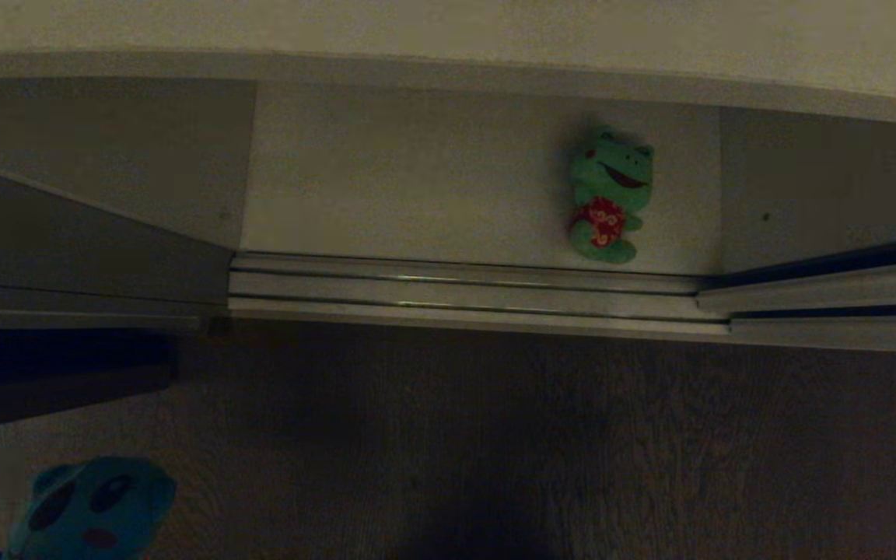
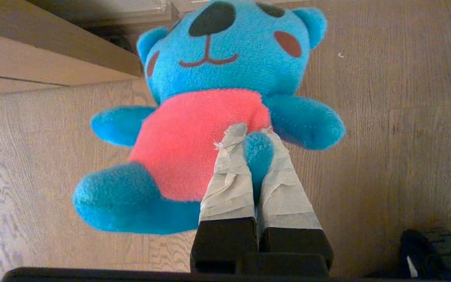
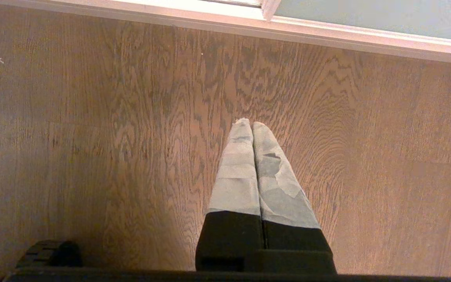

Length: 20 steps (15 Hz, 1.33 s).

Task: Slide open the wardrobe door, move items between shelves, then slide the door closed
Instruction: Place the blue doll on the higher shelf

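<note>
Brown wood-grain plank floor [image 3: 92, 137] spreads under everything, and a pale metal double-groove sliding track [image 1: 463, 292] runs straight along the wardrobe's open front.

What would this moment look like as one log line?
left gripper: shut on blue bear | right gripper: shut, empty | green frog: on shelf

**Dim head view, well-lit wrist views**

The head view is dark and murky: the wooden floor [image 1: 495, 435] sinks into shadow, deepest at its near edge, but the green frog [image 1: 610, 196] and blue bear keep their colour. Both wrist views are evenly bright and sharp. The teal-blue bear [image 2: 210, 98] shows crisp fur, and glare whitens the beige frame [image 3: 194, 11] beyond the right gripper [image 3: 252, 126].
</note>
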{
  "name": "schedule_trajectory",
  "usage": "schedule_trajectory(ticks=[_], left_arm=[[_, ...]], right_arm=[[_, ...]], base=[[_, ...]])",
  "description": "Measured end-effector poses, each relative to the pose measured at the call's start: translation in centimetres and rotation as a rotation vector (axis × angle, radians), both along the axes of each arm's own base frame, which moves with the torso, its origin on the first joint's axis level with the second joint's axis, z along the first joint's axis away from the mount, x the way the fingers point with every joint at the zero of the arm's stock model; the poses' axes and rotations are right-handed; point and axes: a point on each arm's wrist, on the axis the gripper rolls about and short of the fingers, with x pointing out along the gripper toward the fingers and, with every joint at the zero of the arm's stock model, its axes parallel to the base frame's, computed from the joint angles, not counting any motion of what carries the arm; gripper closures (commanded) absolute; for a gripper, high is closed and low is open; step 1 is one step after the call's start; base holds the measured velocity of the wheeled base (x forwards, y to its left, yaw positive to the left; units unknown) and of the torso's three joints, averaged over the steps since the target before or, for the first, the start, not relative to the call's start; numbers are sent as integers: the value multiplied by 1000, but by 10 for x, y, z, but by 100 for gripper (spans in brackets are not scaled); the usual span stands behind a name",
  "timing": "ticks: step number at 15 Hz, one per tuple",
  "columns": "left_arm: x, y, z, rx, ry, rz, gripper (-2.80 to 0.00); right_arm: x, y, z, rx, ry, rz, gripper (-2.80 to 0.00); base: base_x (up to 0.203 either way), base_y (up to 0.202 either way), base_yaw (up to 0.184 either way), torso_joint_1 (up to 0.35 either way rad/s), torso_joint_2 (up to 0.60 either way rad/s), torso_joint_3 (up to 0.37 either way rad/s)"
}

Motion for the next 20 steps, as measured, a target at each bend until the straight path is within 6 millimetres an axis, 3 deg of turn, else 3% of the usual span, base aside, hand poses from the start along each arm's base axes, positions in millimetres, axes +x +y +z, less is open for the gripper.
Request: schedule_trajectory(ticks=[13, 20], left_arm=[[0, 0, -1, -26, 7, 10, 0], [0, 0, -2, -25, 8, 10, 0]], right_arm=[[0, 0, 0, 0, 0, 0, 0], [0, 0, 0, -1, 0, 0, 0]], base=[[0, 0, 0, 0, 0, 3], [0, 0, 0, 3, 3, 175]])
